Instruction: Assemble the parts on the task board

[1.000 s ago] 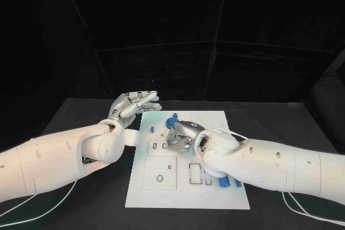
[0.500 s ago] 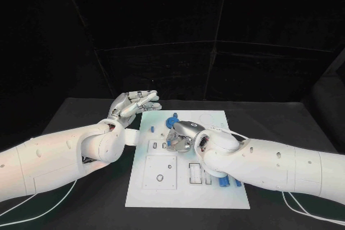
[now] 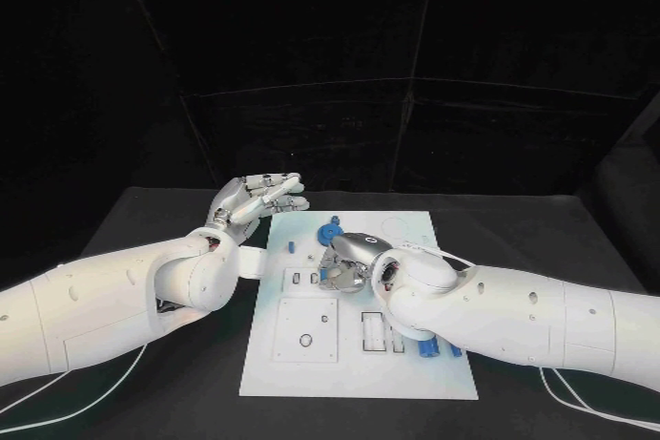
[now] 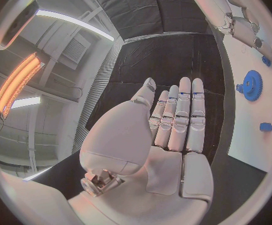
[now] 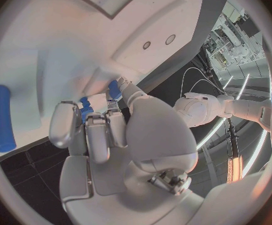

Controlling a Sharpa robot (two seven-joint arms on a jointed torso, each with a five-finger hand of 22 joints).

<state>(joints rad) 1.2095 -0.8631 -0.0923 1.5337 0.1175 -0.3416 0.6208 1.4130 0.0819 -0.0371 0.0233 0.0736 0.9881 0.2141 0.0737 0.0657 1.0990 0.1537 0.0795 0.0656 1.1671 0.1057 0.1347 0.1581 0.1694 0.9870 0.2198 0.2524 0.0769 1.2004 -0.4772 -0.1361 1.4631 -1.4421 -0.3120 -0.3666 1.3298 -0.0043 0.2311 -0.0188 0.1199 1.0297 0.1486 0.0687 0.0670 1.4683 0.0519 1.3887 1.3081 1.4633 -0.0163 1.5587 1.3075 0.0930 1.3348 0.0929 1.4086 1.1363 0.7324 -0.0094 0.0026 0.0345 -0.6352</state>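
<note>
left hand (image 3: pixel 255 200) raised, fingers straight, right hand (image 3: pixel 347 261) lowered, fingers curled

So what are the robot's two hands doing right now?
Left hand: open, holding nothing.
Right hand: fingers curled onto a small blue part.

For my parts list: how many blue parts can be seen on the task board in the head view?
5: a large blue gear and a small one beyond the right hand, a small blue piece left of them, two blue pegs beside the right forearm. Others may be hidden.
</note>
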